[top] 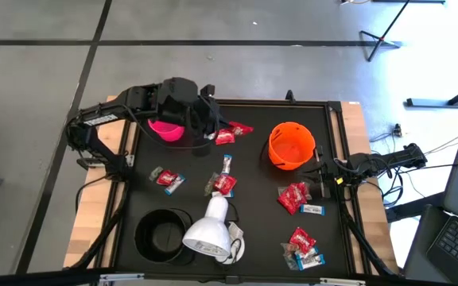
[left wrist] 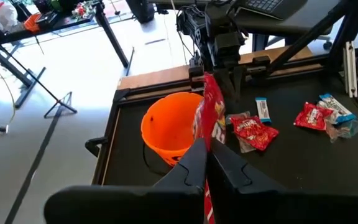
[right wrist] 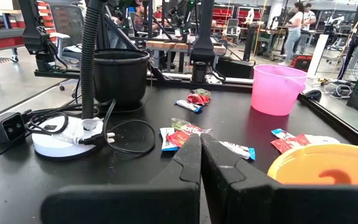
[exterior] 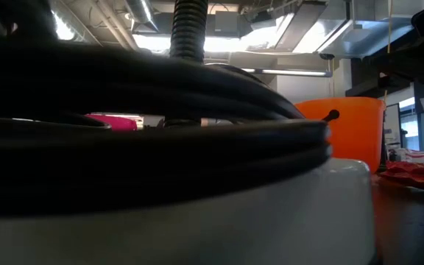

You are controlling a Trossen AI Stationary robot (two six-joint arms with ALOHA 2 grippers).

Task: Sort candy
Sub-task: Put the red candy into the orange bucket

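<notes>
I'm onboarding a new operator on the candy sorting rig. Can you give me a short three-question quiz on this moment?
1. True or false: the left hand is shut on a red candy packet.
2. Which cup stands nearest the right hand? A) pink cup B) orange cup C) black cup
3. What white thing lies beside the black cup?

Key
1. True.
2. B, the orange cup; the pink cup is across the table.
3. The lamp head.
</notes>
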